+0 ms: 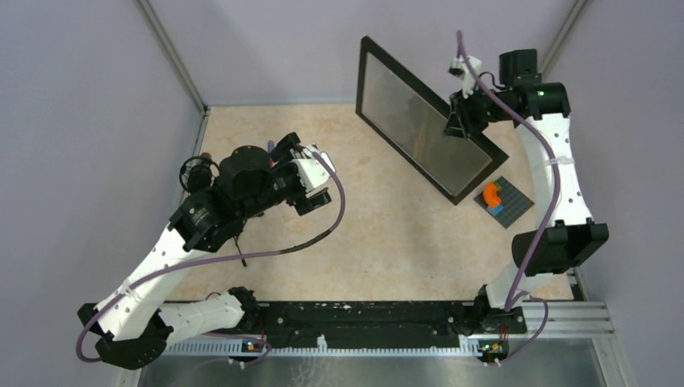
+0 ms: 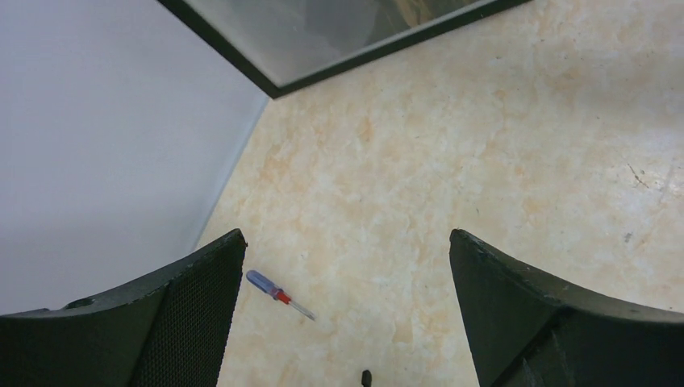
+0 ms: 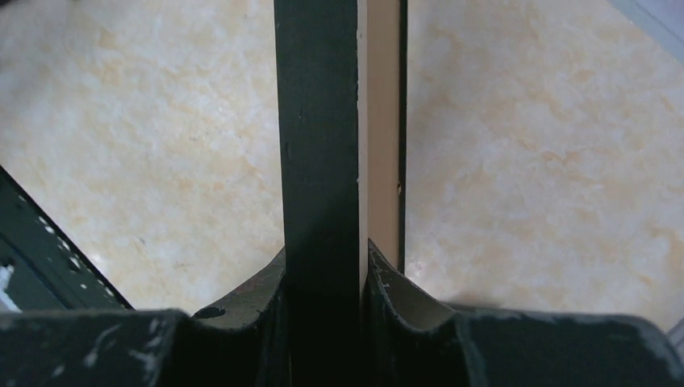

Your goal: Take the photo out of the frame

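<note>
The frame, black-bordered with a glassy grey front, stands on edge at the back right of the table, leaning. My right gripper is shut on its upper edge. In the right wrist view the frame's black edge runs between my shut fingers, with a strip of brown board beside it. The photo cannot be made out behind the glass. My left gripper hovers open and empty over the table's left middle. In the left wrist view the frame's lower corner shows at the top.
A small screwdriver with a blue and red handle lies on the table below my left gripper, near the back wall. A grey baseplate with an orange brick lies right of the frame's foot. Purple walls close the sides.
</note>
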`<control>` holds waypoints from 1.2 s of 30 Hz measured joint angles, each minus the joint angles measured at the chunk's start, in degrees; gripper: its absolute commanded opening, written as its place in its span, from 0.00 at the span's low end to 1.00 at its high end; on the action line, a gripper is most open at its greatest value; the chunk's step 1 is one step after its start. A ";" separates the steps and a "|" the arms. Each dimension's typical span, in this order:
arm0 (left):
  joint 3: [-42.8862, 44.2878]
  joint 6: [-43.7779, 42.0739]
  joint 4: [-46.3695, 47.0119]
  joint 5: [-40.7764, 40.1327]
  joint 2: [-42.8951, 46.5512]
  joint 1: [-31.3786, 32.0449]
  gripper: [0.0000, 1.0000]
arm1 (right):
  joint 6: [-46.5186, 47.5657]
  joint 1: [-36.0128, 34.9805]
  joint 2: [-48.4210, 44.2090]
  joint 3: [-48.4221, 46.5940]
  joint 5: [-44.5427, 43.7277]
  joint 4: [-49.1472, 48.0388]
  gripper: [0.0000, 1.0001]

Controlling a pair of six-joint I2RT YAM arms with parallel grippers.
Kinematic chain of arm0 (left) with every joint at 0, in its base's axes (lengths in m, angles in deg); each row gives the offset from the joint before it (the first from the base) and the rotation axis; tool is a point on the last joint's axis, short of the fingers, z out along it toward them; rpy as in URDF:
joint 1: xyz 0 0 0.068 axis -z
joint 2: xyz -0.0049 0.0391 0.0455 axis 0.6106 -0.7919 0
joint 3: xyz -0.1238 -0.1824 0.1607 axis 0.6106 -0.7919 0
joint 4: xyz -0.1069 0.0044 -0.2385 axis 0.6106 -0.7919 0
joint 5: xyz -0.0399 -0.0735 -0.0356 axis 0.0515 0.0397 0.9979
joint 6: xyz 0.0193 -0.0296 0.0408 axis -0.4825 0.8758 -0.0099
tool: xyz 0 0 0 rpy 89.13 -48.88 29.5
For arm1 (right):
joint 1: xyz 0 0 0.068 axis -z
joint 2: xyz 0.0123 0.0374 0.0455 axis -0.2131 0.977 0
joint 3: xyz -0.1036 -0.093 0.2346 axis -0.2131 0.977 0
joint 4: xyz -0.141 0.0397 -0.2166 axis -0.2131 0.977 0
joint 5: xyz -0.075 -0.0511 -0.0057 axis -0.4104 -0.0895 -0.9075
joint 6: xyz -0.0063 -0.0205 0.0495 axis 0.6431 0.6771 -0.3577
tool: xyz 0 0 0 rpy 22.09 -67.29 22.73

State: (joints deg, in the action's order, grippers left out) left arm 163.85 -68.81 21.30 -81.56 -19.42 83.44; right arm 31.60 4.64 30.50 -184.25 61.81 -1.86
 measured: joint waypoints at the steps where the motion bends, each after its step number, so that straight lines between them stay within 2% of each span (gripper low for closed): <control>1: -0.33 0.04 -0.33 0.15 -0.11 0.00 0.98 | -1.55 1.99 0.63 -0.70 1.73 -0.13 0.00; 6: -1.27 0.28 -0.68 0.72 -1.55 0.00 0.98 | -9.75 10.23 4.37 -3.43 9.44 -2.67 0.00; 10: -1.73 0.87 -0.61 0.72 -3.26 0.00 0.97 | -18.21 14.16 9.46 -3.74 20.02 -5.97 0.00; 12: -2.25 1.27 -0.55 0.72 -3.78 0.00 0.97 | -22.25 14.71 11.91 -1.84 24.50 -7.78 0.00; 15: -3.34 1.51 -0.57 0.72 -4.24 -0.11 0.97 | -28.48 14.86 12.61 5.86 28.89 -12.66 0.00; 18: -3.82 1.66 -0.42 0.72 -4.63 -0.44 0.98 | -39.87 14.86 9.53 21.42 32.57 -26.93 0.00; 21: -4.98 1.97 -0.09 0.72 -4.63 -0.79 0.98 | -59.34 14.82 3.76 42.53 33.92 -52.68 0.00; 24: -7.23 2.40 0.35 1.03 -4.59 -1.16 0.99 | -77.66 14.86 0.52 56.08 34.29 -74.88 0.00; 26: -9.09 2.75 0.31 1.44 -4.61 -1.33 0.99 | -86.40 14.84 -0.46 61.86 34.01 -86.33 0.00; 29: -11.30 2.99 0.37 2.25 -5.01 -1.57 0.98 | -92.54 14.80 -1.60 67.76 33.83 -97.02 0.00; 32: -12.90 3.15 0.85 2.56 -5.81 -1.81 0.98 | -94.68 14.49 -2.19 72.76 33.88 -103.73 0.00; 36: -14.88 3.72 1.90 2.71 -6.73 -2.32 0.98 | -89.77 14.03 -2.21 76.43 33.68 -101.42 0.00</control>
State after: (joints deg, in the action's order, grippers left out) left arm 148.97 -65.09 23.20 -78.85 -26.15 81.12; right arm -58.17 18.68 28.29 -107.82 95.49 -103.27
